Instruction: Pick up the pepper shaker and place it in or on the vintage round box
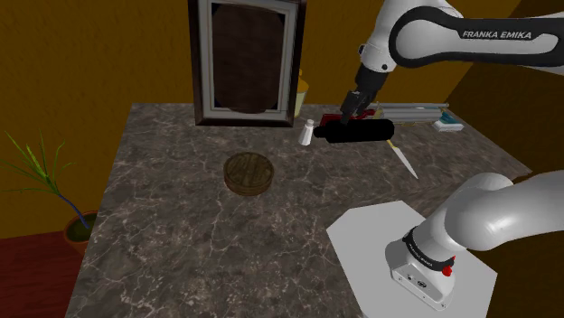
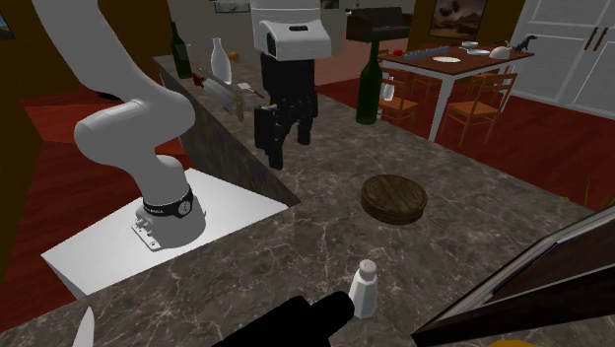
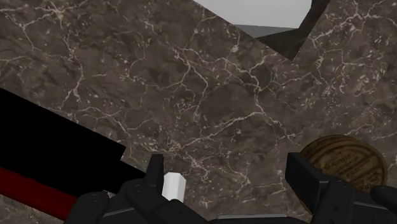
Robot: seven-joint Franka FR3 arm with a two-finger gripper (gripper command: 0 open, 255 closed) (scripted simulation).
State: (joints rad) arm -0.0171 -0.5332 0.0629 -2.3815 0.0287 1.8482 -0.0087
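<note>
Gripper [image 3: 226, 172] wide open, empty; we judge approach step in hand. Next: shift to straddle pepper shaker [image 3: 173, 186], descend, close.

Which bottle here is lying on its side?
The black bottle beside the white shaker. It lies flat; the nearer green bottle, the farther green bottle and the pale bottle all stand upright.
</note>
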